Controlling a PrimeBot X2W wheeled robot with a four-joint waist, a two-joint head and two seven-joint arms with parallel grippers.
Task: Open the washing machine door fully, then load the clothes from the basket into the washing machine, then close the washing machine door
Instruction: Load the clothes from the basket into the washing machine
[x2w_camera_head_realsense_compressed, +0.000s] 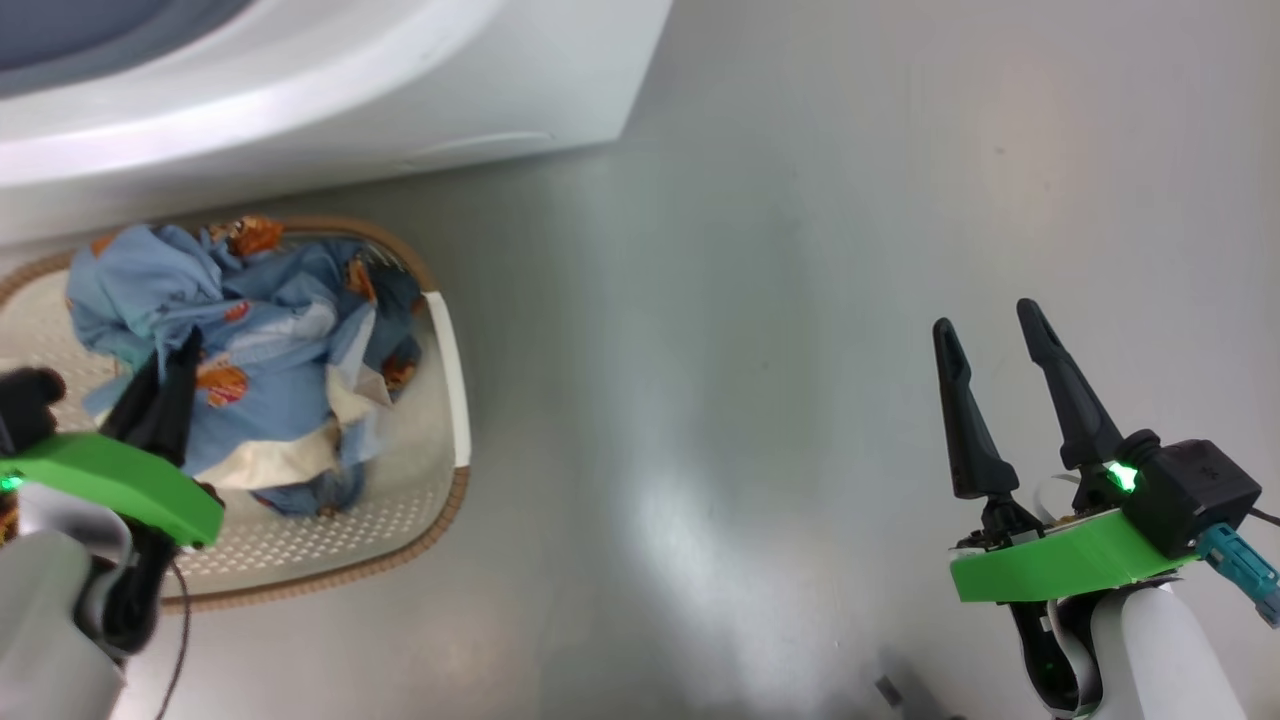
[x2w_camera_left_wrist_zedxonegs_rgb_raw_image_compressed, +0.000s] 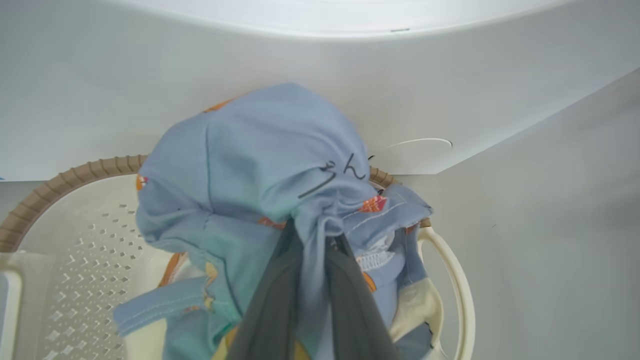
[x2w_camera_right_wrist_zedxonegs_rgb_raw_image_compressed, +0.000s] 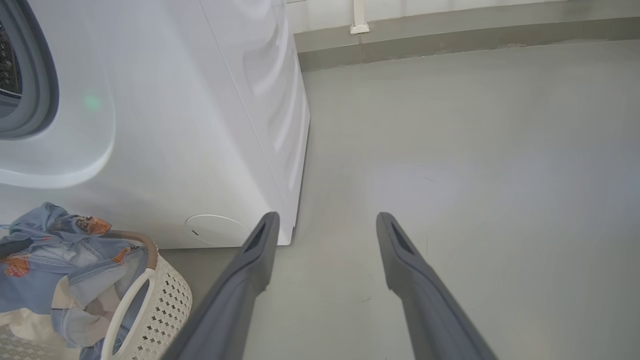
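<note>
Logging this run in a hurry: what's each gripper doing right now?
Left gripper: shut on the clothes at the basket.
Right gripper: open, holding nothing.

**Where my three cameras look**

My head camera looks steeply down from high above. The washer (x2w_camera_head_realsense_compressed: 400, 110) front runs along its top left, the basket (x2w_camera_head_realsense_compressed: 462, 400) sits at the left, and the floor (x2w_camera_head_realsense_compressed: 800, 300) spreads to the right.

My left wrist camera hangs close over the basket and faces the washer's lower front, with the clothes (x2w_camera_left_wrist_zedxonegs_rgb_raw_image_compressed: 260, 150) crowding its middle.

My right wrist camera sits low and further back. It looks along the floor, past the washer's front corner, to the floor's far edge at the wall (x2w_camera_right_wrist_zedxonegs_rgb_raw_image_compressed: 450, 7).

All three share the basket, clothes and washer. Both wrist views catch the round flap (x2w_camera_right_wrist_zedxonegs_rgb_raw_image_compressed: 215, 230).
</note>
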